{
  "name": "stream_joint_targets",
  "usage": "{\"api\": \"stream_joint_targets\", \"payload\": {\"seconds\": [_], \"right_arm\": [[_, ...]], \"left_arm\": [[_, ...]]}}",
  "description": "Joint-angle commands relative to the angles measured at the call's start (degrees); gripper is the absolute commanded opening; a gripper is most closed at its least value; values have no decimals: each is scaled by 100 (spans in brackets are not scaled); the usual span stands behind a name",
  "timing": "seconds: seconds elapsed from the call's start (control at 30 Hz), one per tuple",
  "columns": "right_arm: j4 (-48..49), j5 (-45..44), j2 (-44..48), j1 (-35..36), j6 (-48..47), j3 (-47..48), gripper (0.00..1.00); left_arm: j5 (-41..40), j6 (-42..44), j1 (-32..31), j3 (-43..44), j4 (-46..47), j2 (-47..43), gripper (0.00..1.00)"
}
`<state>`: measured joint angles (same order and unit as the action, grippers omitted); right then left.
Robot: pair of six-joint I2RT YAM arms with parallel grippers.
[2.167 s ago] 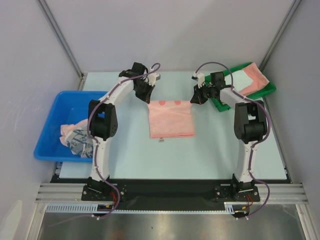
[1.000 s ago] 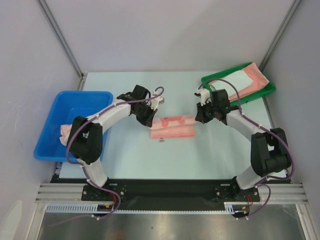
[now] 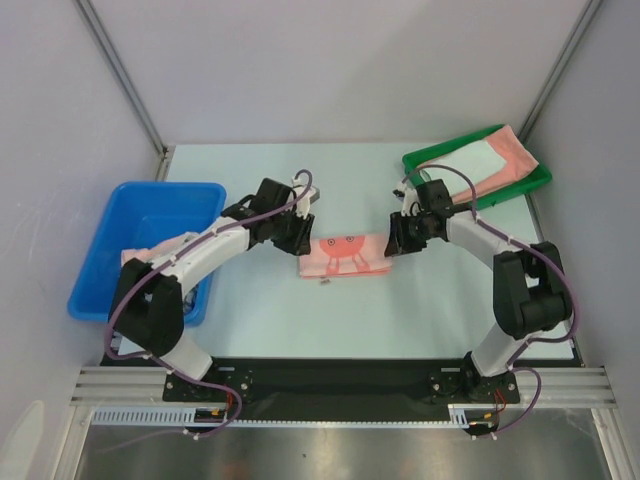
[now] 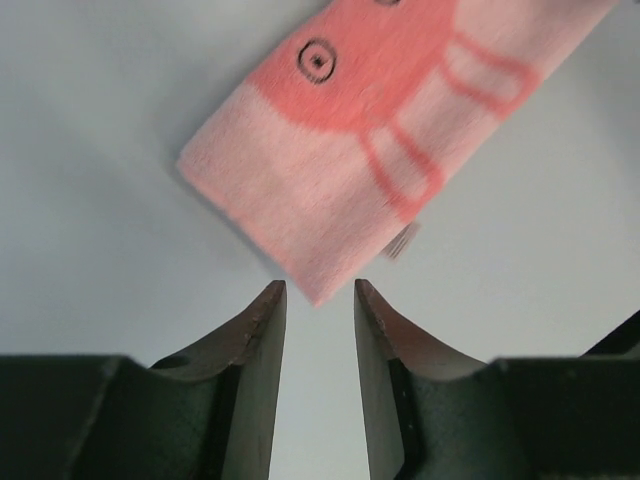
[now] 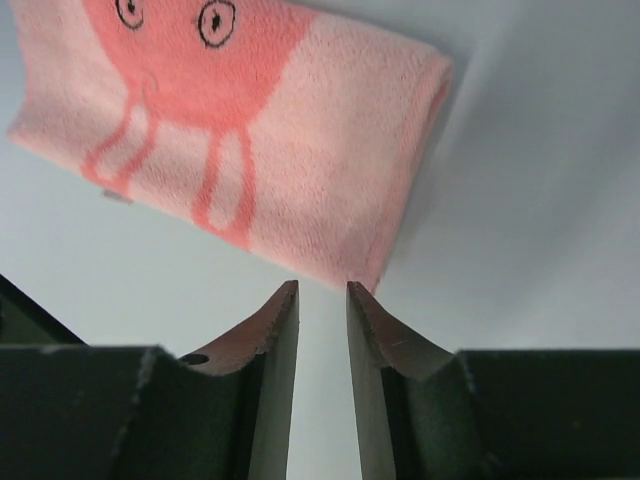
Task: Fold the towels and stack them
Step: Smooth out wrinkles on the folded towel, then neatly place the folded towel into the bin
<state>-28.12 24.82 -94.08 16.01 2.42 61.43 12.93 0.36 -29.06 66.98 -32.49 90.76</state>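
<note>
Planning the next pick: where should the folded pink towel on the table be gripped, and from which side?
Probably at its two short ends. The pink towel lies flat as a wide folded strip, an end facing each open claw: left claw from the left, right claw from the right, low, pinching all layers.

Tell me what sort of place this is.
Probably a robotics lab test cell: grey panel walls in a metal frame, left arm and right arm bolted to a rail, blue bin and green tray holding towels.
</note>
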Motion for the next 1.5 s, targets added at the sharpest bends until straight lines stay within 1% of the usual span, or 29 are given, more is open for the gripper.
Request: {"api": "stream_joint_targets", "payload": {"seconds": [0.0, 0.03, 0.07, 0.17, 0.33, 0.43, 0.47, 0.5, 0.67, 0.77, 0.8, 0.9, 0.97, 1.07, 1.13, 1.2, 1.37, 1.47], "right_arm": [[456, 392, -408, -28, 478, 256, 31], [535, 418, -470, -36, 592, 212, 31], [675, 401, -540, -45, 663, 159, 31], [1009, 322, -725, -80, 804, -174, 31], [1124, 225, -752, -177, 796, -430, 34], [1081, 260, -568, -177, 875, -465, 34], [1037, 321, -515, -177, 909, -465, 35], [1028, 383, -454, -177, 936, -491, 39], [1063, 366, -111, -195, 1138, -465, 44], [1098, 234, -127, -212, 1270, -360, 49], [1098, 112, -154, -221, 1288, -325, 52], [1115, -20, -373, -239, 1332, -202, 57], [1177, -38, -514, -239, 1332, -88, 59], [1265, -74, -821, -230, 1314, 53, 61], [1396, -56, -1005, -195, 1288, 80, 61], [1441, -56, -1085, -160, 1209, 97, 61], [1537, -188, -1226, 33, 1182, -43, 61], [1590, -153, -1200, 130, 1244, -227, 59]], "left_arm": [[754, -913, -47, -281, 1032, -357, 39], [894, -1211, -56, -404, 1217, -340, 39], [1139, -1327, -56, -692, 1636, -279, 38], [871, -1539, -47, -1072, 1921, -60, 38], [431, -1670, -47, -1161, 1852, 310, 37], [-70, -1715, -38, -977, 1580, 521, 37], [-184, -1723, -21, -898, 1379, 556, 37], [-412, -1750, 5, -819, 1273, 592, 37], [-756, -1899, 85, -449, 806, 680, 38], [-958, -1899, 111, -326, 595, 706, 37], [-950, -1899, 128, -317, 560, 689, 37], [-714, -1908, 120, -291, 595, 513, 39], [-451, -1917, 129, -265, 621, 495, 40], [-361, -1961, 146, -387, 770, 583, 41], [-370, -2022, 172, -536, 901, 758, 40], [-440, -2066, 216, -642, 999, 925, 36], [-581, -2110, 260, -862, 1122, 1031, 31], [-660, -2119, 260, -880, 1105, 1040, 24]]}}
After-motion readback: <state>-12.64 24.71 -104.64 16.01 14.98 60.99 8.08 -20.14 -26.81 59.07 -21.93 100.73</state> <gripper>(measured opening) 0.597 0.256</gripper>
